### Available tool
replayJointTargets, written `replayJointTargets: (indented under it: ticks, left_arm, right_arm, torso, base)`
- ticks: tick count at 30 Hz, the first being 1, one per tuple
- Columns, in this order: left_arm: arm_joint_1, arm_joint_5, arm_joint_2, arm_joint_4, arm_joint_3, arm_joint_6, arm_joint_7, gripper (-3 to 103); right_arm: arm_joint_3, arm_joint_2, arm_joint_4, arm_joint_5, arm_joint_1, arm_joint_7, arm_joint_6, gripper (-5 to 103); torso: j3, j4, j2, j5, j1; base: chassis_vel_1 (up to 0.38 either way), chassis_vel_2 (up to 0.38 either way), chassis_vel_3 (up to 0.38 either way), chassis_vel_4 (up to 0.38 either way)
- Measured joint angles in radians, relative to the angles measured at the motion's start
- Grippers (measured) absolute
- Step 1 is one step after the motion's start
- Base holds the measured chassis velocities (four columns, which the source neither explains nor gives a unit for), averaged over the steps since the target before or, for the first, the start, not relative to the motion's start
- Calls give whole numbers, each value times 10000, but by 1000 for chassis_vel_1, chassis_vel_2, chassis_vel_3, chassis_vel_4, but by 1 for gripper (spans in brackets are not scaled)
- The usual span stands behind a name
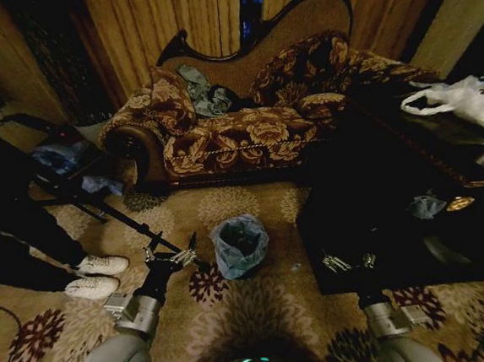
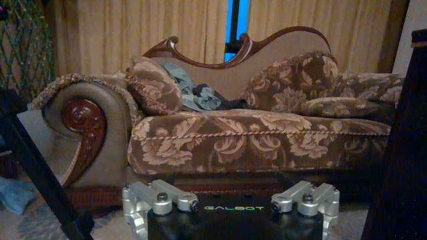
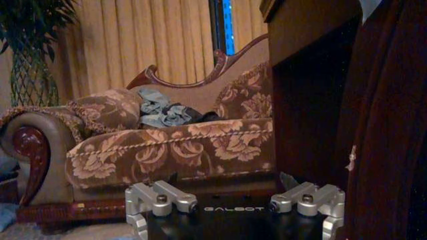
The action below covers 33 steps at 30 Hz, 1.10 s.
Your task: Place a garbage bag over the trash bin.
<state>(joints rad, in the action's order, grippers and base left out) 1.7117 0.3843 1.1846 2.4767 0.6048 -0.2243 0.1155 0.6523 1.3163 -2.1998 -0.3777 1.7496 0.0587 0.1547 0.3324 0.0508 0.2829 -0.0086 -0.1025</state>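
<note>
- Trash bin [image 1: 239, 247]: I log it standing upright on the patterned carpet, in front of the sofa [image 1: 245, 121], its opening facing up toward my head camera. Little of the black wall shows.
- Garbage bag [image 1: 240, 232]: light blue film, already lying over the bin's mouth and sagging into it; wrinkled folds cover the rim all round as far as I can see. I judge the lining mostly done, the seating of the rim unconfirmed.
- Left gripper [image 1: 171, 257]: well above the carpet, just beside the bin on my left. Jaws spread apart, grasping nothing. The bin lies to the right of these jaws, slightly ahead.
- Right gripper [image 1: 349, 262]: on the bin's other side, farther off, against the dark counter [image 1: 381, 220]. Its jaws stand open.
- Key relation: the bin sits between my two arms, the left one nearer. Being round, it has no long axis; any tidying of the film I would approach from the left.
</note>
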Motion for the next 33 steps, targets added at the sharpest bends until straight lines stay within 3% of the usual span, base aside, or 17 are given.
replayJointTargets:
  ticks: [33]
  left_arm:
    - [0,0,0,0,0,0,0,100]
  right_arm:
    - [0,0,0,0,0,0,0,100]
  torso:
    - [0,0,0,0,0]
  base:
    - [0,0,0,0]
